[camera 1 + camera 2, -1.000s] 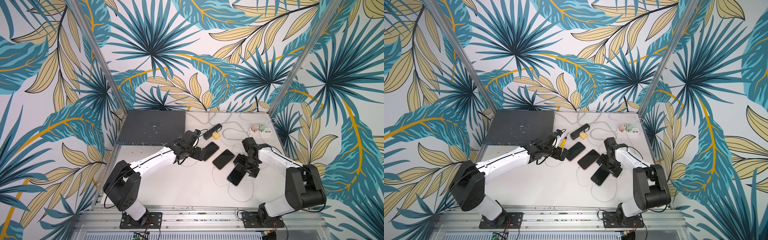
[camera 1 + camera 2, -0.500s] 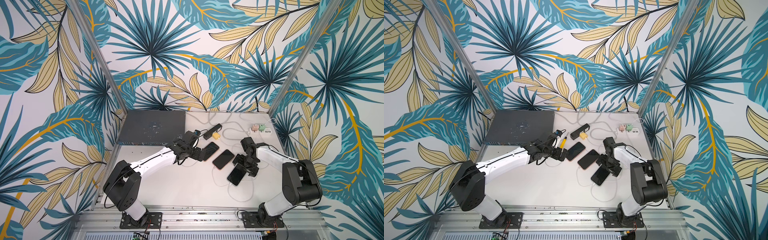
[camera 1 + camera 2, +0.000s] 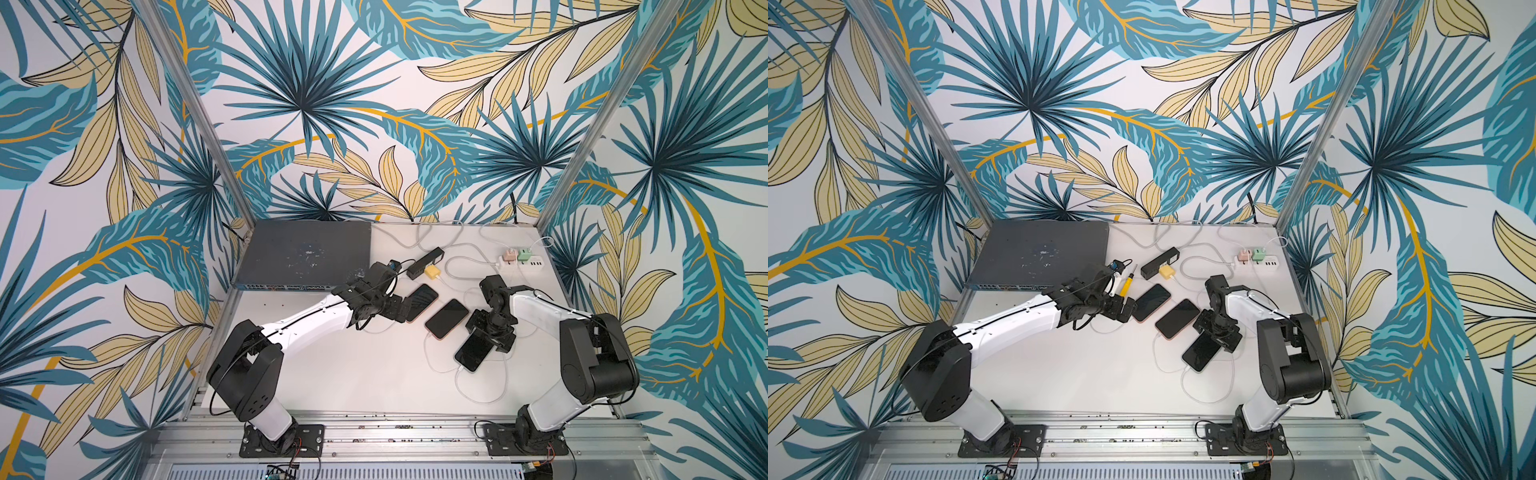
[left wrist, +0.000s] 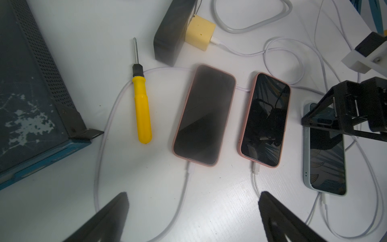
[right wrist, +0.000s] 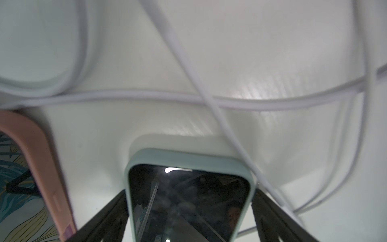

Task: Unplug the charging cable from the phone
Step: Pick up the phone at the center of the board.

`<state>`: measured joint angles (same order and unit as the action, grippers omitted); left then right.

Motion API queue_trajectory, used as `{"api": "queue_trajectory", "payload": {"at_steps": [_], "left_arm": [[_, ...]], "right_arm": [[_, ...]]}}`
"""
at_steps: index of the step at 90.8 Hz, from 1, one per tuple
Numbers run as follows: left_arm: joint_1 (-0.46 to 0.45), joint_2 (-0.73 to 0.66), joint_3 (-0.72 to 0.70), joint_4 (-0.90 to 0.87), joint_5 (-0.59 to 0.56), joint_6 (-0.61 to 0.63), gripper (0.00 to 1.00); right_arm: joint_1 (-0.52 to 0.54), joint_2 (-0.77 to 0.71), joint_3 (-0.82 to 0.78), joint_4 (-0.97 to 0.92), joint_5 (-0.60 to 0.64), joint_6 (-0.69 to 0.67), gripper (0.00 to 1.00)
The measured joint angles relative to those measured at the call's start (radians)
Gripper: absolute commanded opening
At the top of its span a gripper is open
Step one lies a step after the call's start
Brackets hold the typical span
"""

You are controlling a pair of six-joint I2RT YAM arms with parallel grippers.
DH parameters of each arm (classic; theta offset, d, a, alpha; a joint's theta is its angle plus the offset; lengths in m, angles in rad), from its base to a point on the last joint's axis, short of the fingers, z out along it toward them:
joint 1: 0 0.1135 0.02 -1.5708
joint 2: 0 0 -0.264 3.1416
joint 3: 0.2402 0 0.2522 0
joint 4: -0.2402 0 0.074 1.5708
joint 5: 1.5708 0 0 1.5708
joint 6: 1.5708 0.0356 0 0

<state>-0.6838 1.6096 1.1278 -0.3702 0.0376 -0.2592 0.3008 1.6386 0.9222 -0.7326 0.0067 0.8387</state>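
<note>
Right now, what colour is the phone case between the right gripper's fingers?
Pale mint case; best in right wrist view.

Both top views look steeply down from high above the front edge onto the whole desk, the left wrist view looks down on its middle from nearer, and the right wrist view sits very close over the mint phone, which all four views share.

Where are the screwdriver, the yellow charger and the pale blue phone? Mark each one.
screwdriver [image 4: 142,117], left wrist view, on its yellow handle.
yellow charger [image 4: 200,35], left wrist view, on its body.
pale blue phone [image 4: 326,167], left wrist view, on its screen.
</note>
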Motion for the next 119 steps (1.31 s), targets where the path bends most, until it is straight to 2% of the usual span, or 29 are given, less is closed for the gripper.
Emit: {"api": "queue_trajectory", "payload": {"at_steps": [32, 59, 92, 119], "left_arm": [[0.0, 0.041, 0.0, 0.0, 0.009, 0.0, 1.0], [0.0, 0.054, 0.023, -0.004, 0.043, 0.001, 1.0], [-0.016, 0.069, 0.04, -0.005, 0.174, 0.033, 0.96], [-0.027, 0.088, 0.048, -0.008, 0.249, 0.055, 0.96]], "right_arm": [[-0.003, -0.008, -0.008, 0.008, -0.004, 0.016, 0.73], [-0.004, -0.01, 0.004, 0.008, -0.032, 0.016, 0.73], [-0.035, -0.038, 0.104, -0.02, -0.06, -0.013, 0.71], [-0.039, -0.038, 0.09, -0.021, -0.08, -0.025, 0.71]]}}
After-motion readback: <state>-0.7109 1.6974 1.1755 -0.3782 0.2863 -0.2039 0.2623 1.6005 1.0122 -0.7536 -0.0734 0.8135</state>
